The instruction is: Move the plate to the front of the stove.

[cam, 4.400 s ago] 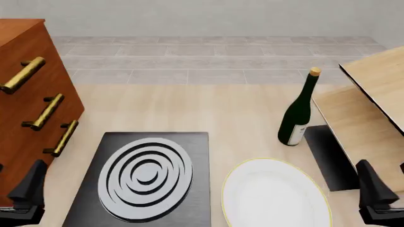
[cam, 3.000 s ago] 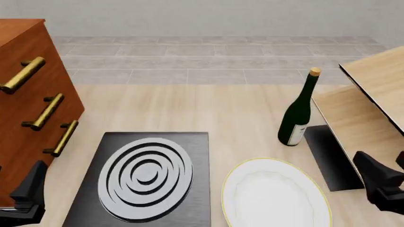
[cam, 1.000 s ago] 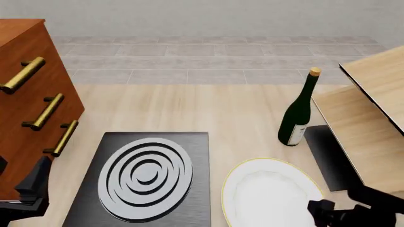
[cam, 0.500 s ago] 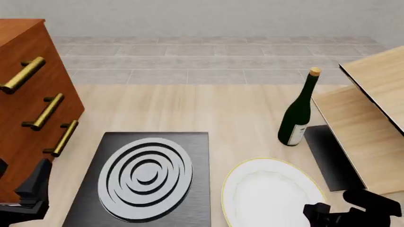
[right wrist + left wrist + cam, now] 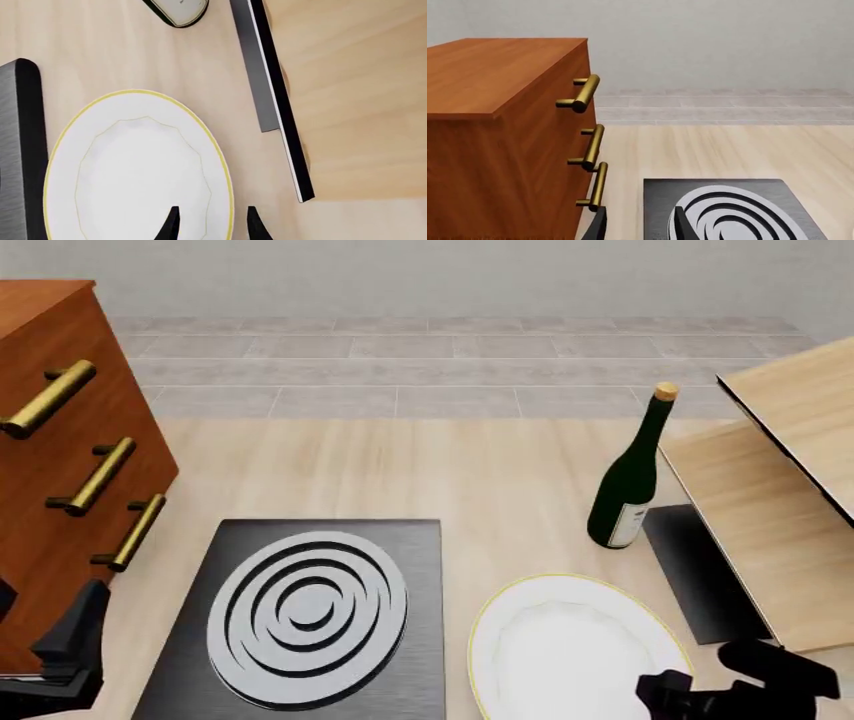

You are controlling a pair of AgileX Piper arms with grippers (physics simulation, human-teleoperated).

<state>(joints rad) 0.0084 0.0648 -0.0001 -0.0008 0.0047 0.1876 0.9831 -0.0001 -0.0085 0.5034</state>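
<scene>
My right fingers [image 5: 667, 695] sit at the bottom right of the front view, spread apart, their two tips [image 5: 172, 223] straddling the gold rim at the plate's near right edge; whether they touch it I cannot tell. The plate [image 5: 577, 648] lies flat on the desk [image 5: 467, 475] at lower centre-right, just beside the stove's right edge with a thin strip of wood between them. My left fingers [image 5: 74, 640] hang at the lower left, parted and holding nothing, between the stove [image 5: 310, 615] and the wooden cabinet [image 5: 60, 455]. In the left wrist view their tips [image 5: 678, 227] straddle the stove's left edge, near its far left corner. A dark flat panel [image 5: 701, 570] lies right of the plate under a tilted light-wood board [image 5: 781, 490]. Farther back, at centre-right, stands a wine bottle [image 5: 630, 475]. Beyond the stove's far edge the desk runs bare to the tiled floor [image 5: 441, 370].
</scene>
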